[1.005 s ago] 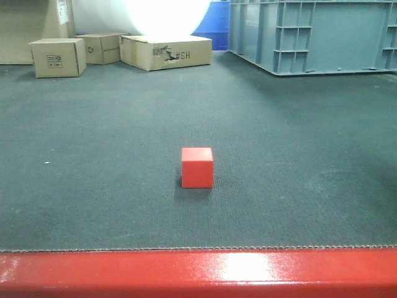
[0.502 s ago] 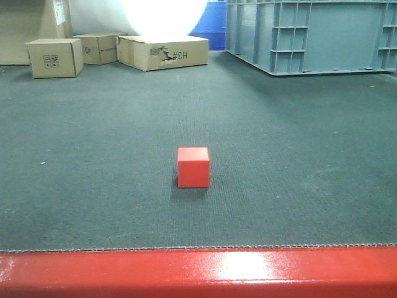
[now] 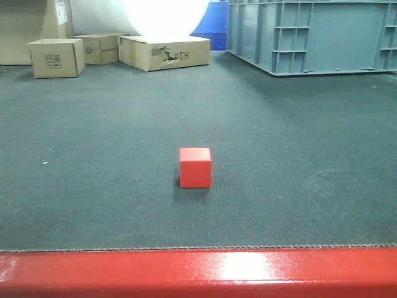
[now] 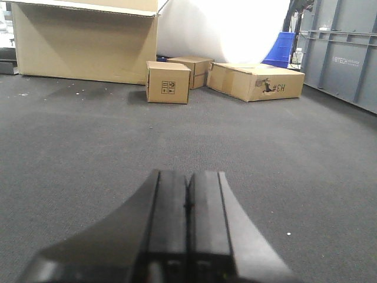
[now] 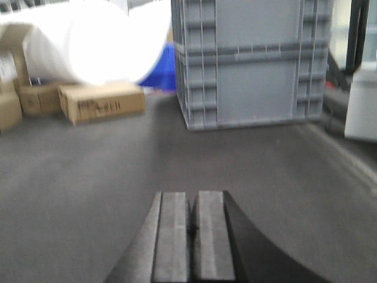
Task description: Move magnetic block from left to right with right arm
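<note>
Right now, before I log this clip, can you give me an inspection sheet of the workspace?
Surface: dark grey carpet-like mat, glossy red rim along the near edge.
Job's things: magnetic block sits alone on the mat, untouched.
Clutter: cardboard boxes at the far left; nothing seen near the block.
Grippers: left gripper shut, empty; right gripper shut, empty.
Cables: nothing seen.
Surroundings: grey plastic crate far right, blue bin, bright white roll.
</note>
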`<state>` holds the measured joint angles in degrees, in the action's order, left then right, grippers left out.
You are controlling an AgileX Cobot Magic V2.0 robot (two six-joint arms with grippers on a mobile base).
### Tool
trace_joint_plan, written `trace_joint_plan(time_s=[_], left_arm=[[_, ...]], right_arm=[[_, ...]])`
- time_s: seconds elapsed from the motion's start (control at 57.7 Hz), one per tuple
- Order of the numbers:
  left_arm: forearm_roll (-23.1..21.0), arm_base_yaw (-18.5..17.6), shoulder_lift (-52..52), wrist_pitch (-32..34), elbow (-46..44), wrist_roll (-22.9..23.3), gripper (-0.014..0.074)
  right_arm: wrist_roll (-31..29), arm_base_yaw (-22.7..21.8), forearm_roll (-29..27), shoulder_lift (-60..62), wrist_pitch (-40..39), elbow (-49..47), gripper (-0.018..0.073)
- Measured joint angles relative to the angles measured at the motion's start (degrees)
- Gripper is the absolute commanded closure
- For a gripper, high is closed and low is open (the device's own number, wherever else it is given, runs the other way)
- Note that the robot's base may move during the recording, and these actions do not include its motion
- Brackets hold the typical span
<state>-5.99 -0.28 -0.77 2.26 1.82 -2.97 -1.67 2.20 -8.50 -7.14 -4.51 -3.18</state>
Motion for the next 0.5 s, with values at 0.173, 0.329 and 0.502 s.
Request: trace_joint_plan(time_s=[0.173, 0.329, 0.502], left_arm=[[0.00, 0.00, 0.00, 0.00, 0.00, 0.00, 0.0722], [0.00, 0.00, 0.00, 0.00, 0.00, 0.00, 0.0722], [0.00, 0.00, 0.00, 0.00, 0.00, 0.00, 0.0722]], right_arm=[[0.00, 0.00, 2.16, 6.16, 0.00, 4.75, 0.0529], [0.00, 0.00, 2.41, 7.66, 2.22, 4.84, 0.0529], [0.00, 0.00, 2.46, 7.70, 2.74, 4.84, 0.0529]])
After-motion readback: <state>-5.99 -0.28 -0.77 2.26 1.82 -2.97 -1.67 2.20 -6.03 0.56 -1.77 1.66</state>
